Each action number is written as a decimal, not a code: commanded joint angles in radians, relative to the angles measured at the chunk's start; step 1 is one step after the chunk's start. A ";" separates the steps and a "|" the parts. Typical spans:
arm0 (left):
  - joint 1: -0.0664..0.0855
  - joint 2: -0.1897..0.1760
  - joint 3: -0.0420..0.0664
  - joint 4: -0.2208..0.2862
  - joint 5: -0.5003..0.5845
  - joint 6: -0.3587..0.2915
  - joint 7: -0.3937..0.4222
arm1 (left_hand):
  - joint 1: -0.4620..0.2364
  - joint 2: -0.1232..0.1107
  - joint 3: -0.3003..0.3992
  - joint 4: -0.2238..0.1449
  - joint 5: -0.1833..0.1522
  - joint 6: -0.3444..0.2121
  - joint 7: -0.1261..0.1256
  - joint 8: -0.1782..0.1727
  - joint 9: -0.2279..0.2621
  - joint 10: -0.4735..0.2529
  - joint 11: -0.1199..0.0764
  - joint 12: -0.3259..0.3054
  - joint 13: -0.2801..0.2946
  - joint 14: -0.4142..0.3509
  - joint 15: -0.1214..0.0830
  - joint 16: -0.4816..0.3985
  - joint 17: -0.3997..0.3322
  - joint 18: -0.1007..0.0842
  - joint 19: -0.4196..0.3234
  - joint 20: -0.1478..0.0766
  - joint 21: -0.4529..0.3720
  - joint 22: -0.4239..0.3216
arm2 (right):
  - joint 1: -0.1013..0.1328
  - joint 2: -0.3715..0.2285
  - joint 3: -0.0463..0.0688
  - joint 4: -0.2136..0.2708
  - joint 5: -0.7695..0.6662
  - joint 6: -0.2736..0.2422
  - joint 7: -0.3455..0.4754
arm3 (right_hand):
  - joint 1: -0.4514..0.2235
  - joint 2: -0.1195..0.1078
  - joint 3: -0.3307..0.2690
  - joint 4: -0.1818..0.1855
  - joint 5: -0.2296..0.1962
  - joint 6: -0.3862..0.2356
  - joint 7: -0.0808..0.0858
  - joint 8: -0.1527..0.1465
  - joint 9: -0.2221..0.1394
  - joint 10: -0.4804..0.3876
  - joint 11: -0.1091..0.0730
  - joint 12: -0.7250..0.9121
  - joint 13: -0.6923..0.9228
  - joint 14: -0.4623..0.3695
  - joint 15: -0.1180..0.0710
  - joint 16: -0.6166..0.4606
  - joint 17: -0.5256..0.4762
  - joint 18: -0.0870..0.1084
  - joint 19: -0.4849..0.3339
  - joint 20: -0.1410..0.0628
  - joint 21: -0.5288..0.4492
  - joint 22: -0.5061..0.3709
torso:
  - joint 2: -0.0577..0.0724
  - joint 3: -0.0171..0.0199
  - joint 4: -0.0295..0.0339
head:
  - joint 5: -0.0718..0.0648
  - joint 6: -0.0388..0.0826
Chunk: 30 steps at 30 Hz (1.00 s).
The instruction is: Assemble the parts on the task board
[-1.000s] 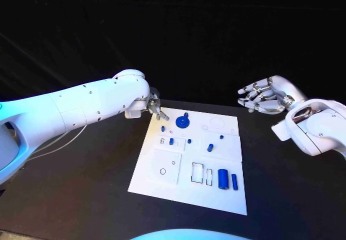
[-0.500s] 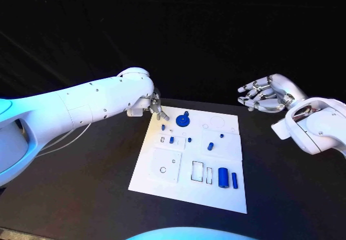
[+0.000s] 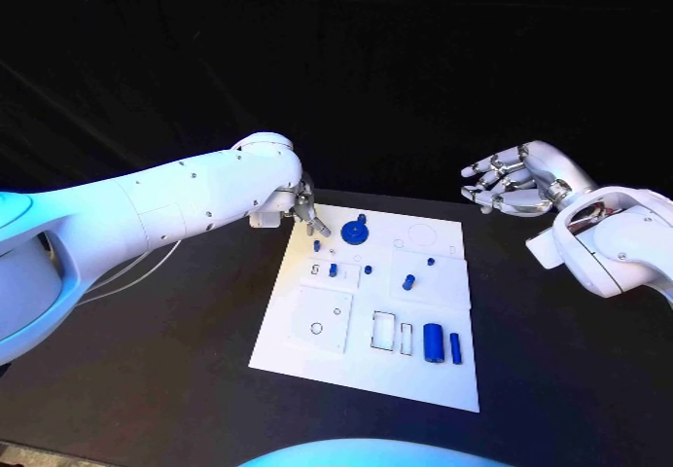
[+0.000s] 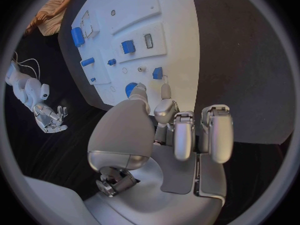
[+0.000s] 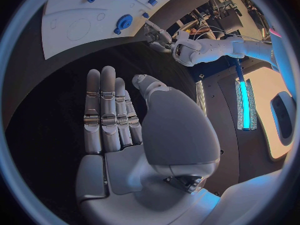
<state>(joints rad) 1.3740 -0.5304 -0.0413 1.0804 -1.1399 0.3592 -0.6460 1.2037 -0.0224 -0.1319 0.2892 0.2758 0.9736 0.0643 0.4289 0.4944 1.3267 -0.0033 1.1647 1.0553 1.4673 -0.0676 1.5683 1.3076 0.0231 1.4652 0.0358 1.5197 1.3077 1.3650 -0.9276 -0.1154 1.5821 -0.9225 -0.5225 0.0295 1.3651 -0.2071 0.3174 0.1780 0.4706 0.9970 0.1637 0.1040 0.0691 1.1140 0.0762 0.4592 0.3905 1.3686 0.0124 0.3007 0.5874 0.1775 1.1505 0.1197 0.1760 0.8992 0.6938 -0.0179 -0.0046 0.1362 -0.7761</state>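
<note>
- Nearest on the black table (image 3: 168, 389), the white task board (image 3: 351, 375) lies flat, and two blue cylinders (image 3: 443, 343) rest side by side at its near right.
- Mid-board, small blue parts (image 3: 408, 282) stand scattered.
- At the far left corner, the left hand (image 3: 301, 212) hovers with fingertips drawn together, nothing pinched, beside the round blue part (image 3: 356, 233).
- Off the board's far right, the right hand (image 3: 512, 185) is lifted, fingers loosely spread, holding nothing.
- Beyond, darkness.

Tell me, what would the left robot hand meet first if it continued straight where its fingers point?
Probably the board's far corner, next to the round blue part. The left robot hand points down there; depth is unclear.
</note>
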 commanded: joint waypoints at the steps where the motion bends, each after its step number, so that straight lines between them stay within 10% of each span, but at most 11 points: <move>1: -0.004 0.005 0.000 -0.005 0.009 0.034 0.004 | 0.007 0.000 0.008 0.002 0.001 0.004 0.005 -0.005 -0.002 -0.007 0.000 -0.006 -0.002 0.103 0.006 0.002 0.263 -0.005 0.061 0.005 -0.004 0.212 | -0.001 0.001 0.000 0.002 -0.005 0.003 0.006 | -0.003 -0.008 0.001 -0.007 0.005 -0.006 0.001 -0.003 -0.001 0.007 0.004 -0.005 -0.002 0.007 -0.001 -0.007 -0.001 0.004 0.005 0.002 -0.006 -0.001 | 0.000 0.0004 -0.0008 | 0.001 -0.002; 30: -0.021 0.013 -0.001 -0.012 0.010 0.040 0.001 | 0.025 0.021 0.020 0.002 0.001 0.019 0.005 -0.021 -0.003 -0.004 0.000 -0.006 0.001 0.103 0.007 0.002 0.263 -0.005 0.062 0.007 -0.002 0.214 | -0.001 0.002 0.000 0.004 -0.012 0.007 0.006 | -0.003 -0.007 0.001 -0.007 0.009 -0.007 0.001 -0.003 -0.001 0.007 0.004 -0.006 -0.003 0.008 -0.001 -0.010 0.000 0.004 0.006 0.002 -0.007 -0.003 | -0.001 0.0011 -0.0005 | -0.002 -0.010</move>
<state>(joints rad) 1.3531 -0.5209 -0.0430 1.0684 -1.1380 0.3861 -0.6471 1.2238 -0.0023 -0.1181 0.2922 0.2758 0.9845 0.0676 0.4135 0.4927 1.3267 -0.0034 1.1581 1.0556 1.4674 -0.0677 1.5683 1.3074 0.0231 1.4652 0.0358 1.5198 1.3075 1.3646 -0.9268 -0.1155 1.5850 -0.9243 -0.5222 0.0295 1.3651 -0.2071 0.3174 0.1780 0.4746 0.9972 0.1635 0.1040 0.0692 1.1168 0.0790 0.4592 0.3885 1.3685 0.0125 0.2968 0.5875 0.1775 1.1504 0.1197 0.1721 0.8977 0.6928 -0.0174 -0.0051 0.1341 -0.7850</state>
